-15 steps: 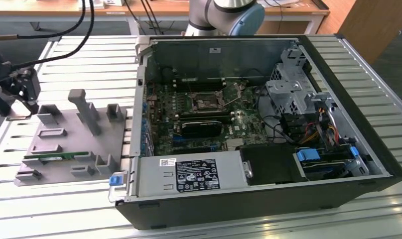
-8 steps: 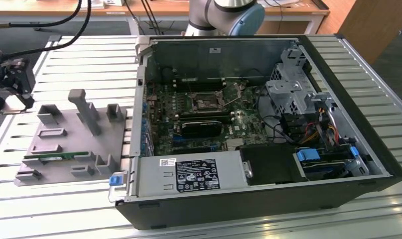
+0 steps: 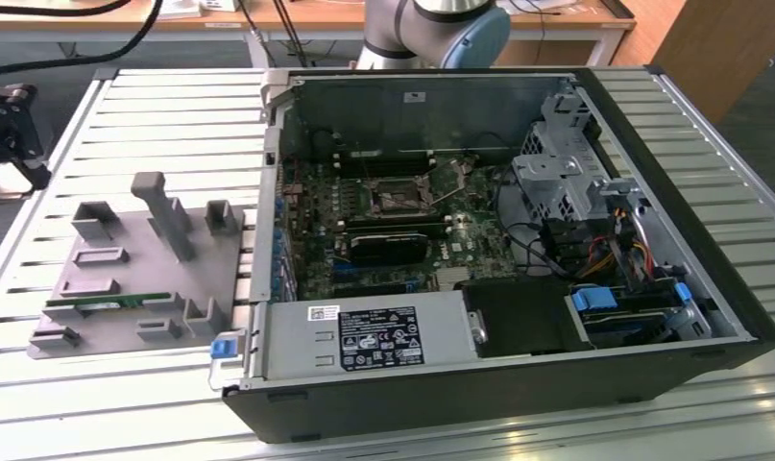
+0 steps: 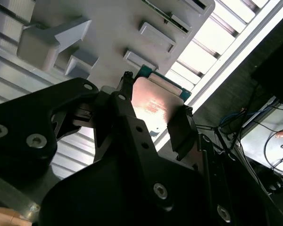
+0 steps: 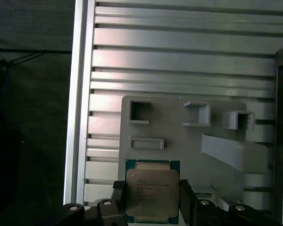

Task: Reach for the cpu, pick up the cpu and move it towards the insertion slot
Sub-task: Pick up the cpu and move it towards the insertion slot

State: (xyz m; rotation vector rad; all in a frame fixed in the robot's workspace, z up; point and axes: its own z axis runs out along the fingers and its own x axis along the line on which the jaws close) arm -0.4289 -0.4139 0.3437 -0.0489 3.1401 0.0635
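- While the tool [image 5: 152, 200] is clamped on the cpu [image 5: 152, 188], with one black finger [image 5: 186, 200] against each of two opposite edges, I judge the step in hand to be the carry toward the insertion slot [image 3: 398, 199].
- In both wrist views the cpu hangs above the grey fixture plate [image 5: 179, 136], apart from it, with the slatted desk [image 5: 179, 61] beneath. The slot is well apart from it, on the green board [image 3: 477, 235] inside the open computer case [image 3: 694, 221].
- To carry it well, I would hold the chip level, travel gently and add no extra squeeze. The grip is on thin edges only, so a jolt could twist it or let it slip.
- I would cross the case wall with room to spare, since the coloured cables [image 3: 605, 257] and a metal drive cage [image 3: 554, 173] crowd the board on the exterior view's right.
- The cpu is a flat square with a dull silvery lid, smooth enough to catch a warm glow in the second wrist view. The lid sits on a thin green base that shows as a border.
- The slot is a dark square in a bright metal frame with a thin lever beside it. I cannot tell whether the frame stands open.
- The plate looks matte and moulded, with pockets and upright posts, and a narrow green memory stick [image 3: 109, 303] lies in one groove.
- The desk is ribbed aluminium, hard and reflective.
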